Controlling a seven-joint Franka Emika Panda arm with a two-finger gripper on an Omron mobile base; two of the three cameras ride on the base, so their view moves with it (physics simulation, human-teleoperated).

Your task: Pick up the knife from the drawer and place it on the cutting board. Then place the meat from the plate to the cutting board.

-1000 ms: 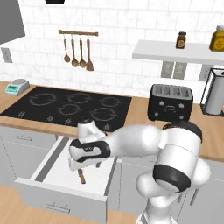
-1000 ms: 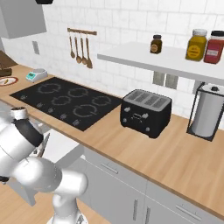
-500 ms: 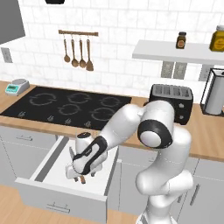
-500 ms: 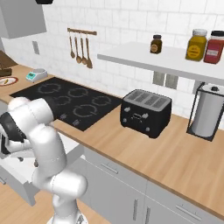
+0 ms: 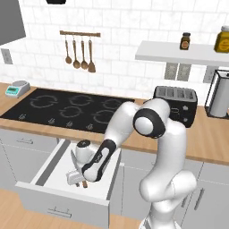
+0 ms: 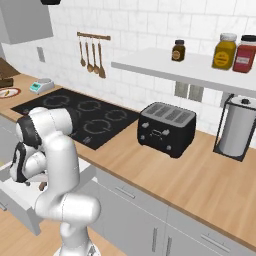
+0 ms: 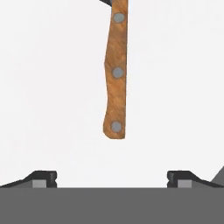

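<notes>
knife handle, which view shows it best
The hand view: the knife handle lies close on the white drawer floor, its rivets clear. The left base view gives just a brown tip under the arm; the right base view, a small brown bit.

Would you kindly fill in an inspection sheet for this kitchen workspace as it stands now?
Surface: wooden counter with black hob.
Job's things: drawer pulled open; knife lies on its white floor, brown handle towards the tool. Cutting board and plate sit at the counter's far left end.
Clutter: toaster, scale, paper towel roll.
Tool: tool open, low inside the drawer, holding nothing.
Cables: nothing seen.
Surroundings: hanging spoons, shelf with jars.
</notes>
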